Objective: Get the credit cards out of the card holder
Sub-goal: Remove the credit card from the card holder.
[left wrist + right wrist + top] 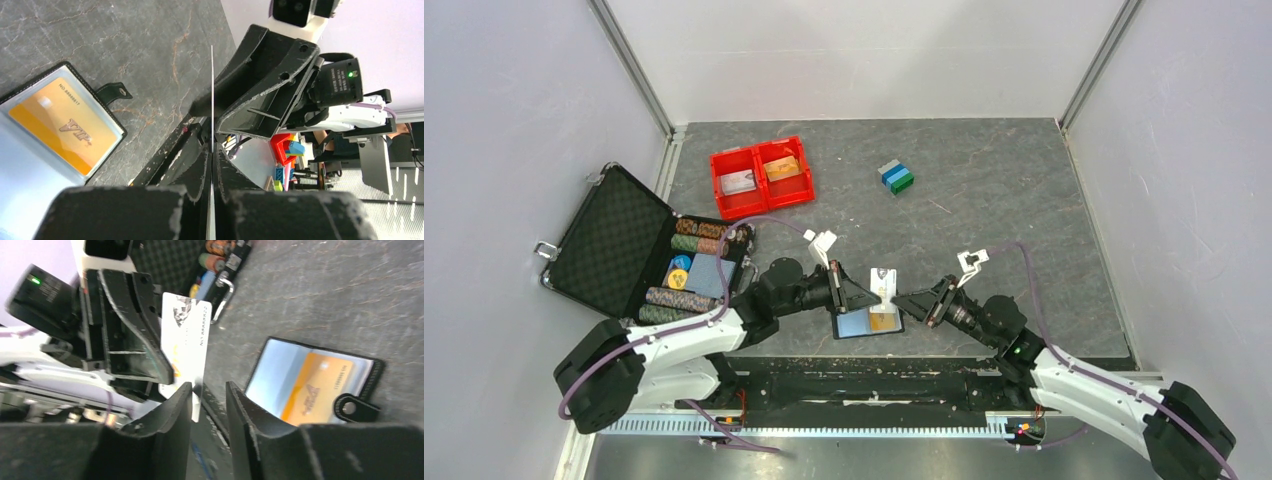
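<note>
Only partly seen, the card holder point(854, 325) lies open and flat at the near middle of the tabletop point(1024, 200). The left wrist view cuts it off at the frame edge, and in the right wrist view a finger covers its near part. Its face is glossy blue-grey with black edges and a snap tab, and an orange card point(885, 322) marked VIP sits in its right half. Just past its far edge a whitish-grey card point(882, 284) stands upright, pinched by the left fingers point(195, 165). The left wrist view shows this card edge-on as a thin line, and its print is too blurred to read. The right fingers point(167, 415) are spread, with the card's lower corner between them; whether they touch it cannot be told. To the left is an open black case point(614, 240) with poker chips; farther off are a red tray point(762, 192) and stacked blocks point(896, 177).
</note>
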